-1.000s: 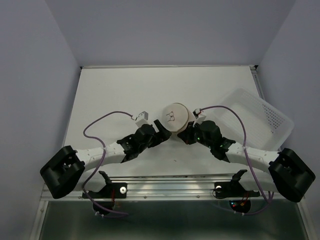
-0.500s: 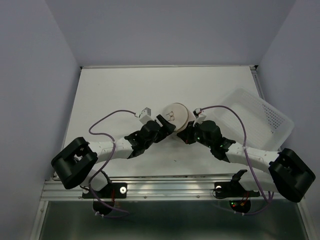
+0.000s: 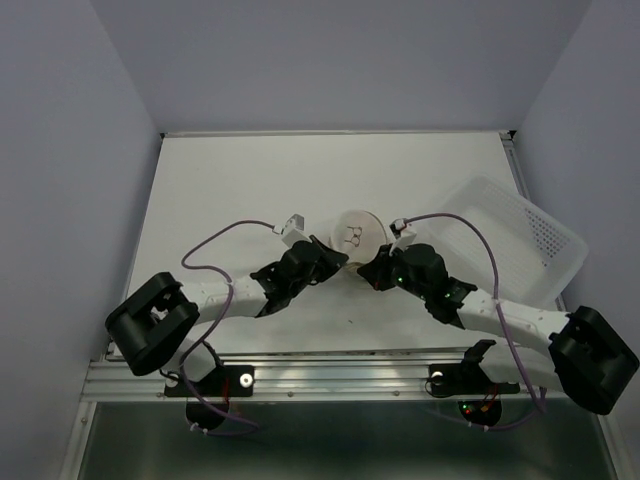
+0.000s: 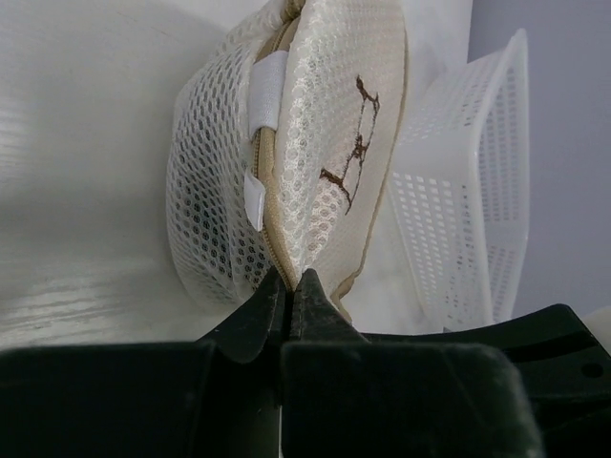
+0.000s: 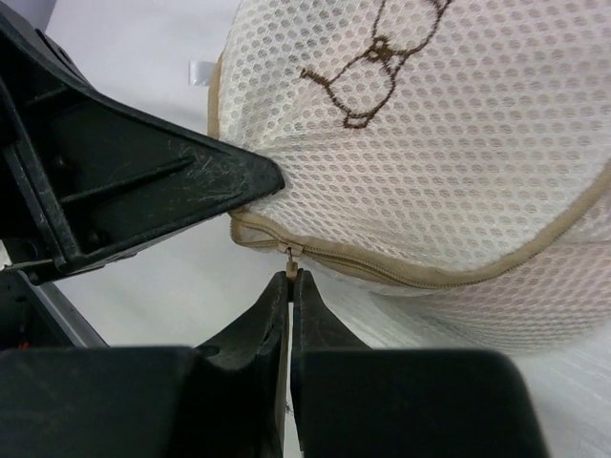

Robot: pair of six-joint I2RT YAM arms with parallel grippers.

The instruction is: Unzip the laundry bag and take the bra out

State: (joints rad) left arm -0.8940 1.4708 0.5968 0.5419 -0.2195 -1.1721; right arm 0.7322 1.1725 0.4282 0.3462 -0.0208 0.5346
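A white table (image 3: 250,190) between pale lilac walls carries the bag (image 3: 357,230), which stands on edge near the middle, between the 2 arms. The left gripper (image 4: 289,280) has its jaws pressed together on the bag's mesh right at the seam. The right gripper (image 5: 289,279) has its jaws closed on the small zip pull (image 5: 289,254), just beside that pinch. The zip (image 5: 401,275) looks shut along the stretch in view.

Risks, as I judge them: the pull is tiny and only the very fingertips hold it, so it could slip free once the right arm draws it round the curve. The left grip is a thin pinch of mesh. If it gives, the whole bag would drag after the pull rather than open. The grippers also sit very close together, so they could knock each other.

The bra cannot be made out through the mesh; presumably it is inside. The basket (image 3: 510,240) lies at the table's right edge, with nothing showing in it.
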